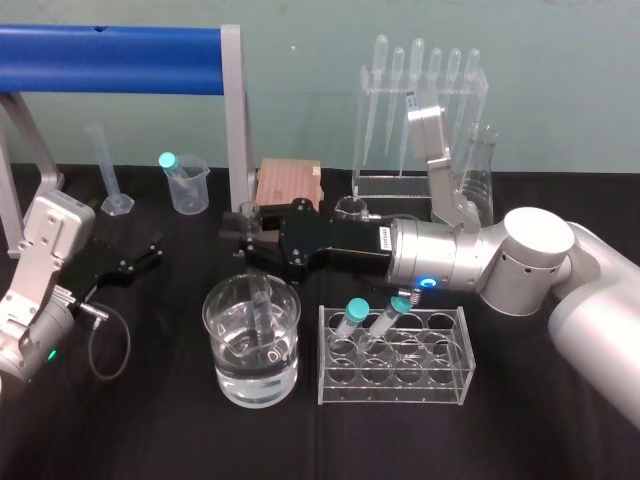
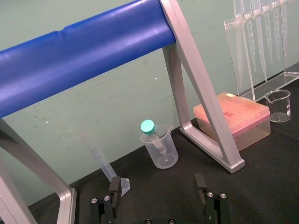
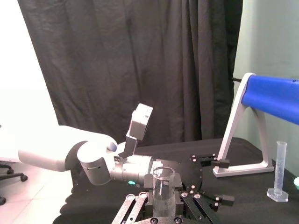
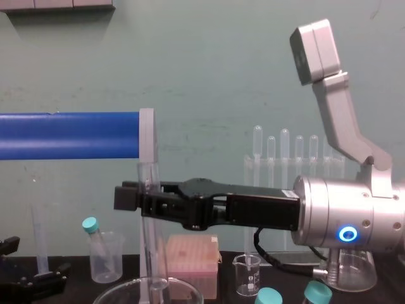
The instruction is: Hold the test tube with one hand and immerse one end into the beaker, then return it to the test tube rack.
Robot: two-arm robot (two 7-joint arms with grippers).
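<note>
My right gripper [image 1: 245,232] reaches in from the right and is shut on the upper part of the test tube [image 1: 262,300], a thin clear glass tube held upright. The tube's lower end stands inside the beaker [image 1: 225,372], a wide glass vessel part full of clear liquid. In the chest view the tube [image 4: 147,244] drops from the black fingers [image 4: 130,197] into the beaker's rim [image 4: 120,293]. The tube's open mouth [image 3: 163,186] shows in the right wrist view. Right of the beaker stands the clear test tube rack [image 1: 440,375] with two teal-capped tubes. At the far left my left gripper [image 1: 130,262] rests open.
A blue bar on a metal frame [image 1: 236,120] stands behind the beaker. Beside it are a plastic cup holding a teal-capped tube [image 1: 186,185], a graduated cylinder [image 1: 112,175] and a pink box [image 1: 290,182]. A pipette stand [image 1: 420,110], a small beaker [image 1: 350,208] and a conical flask [image 1: 478,175] stand behind my right arm.
</note>
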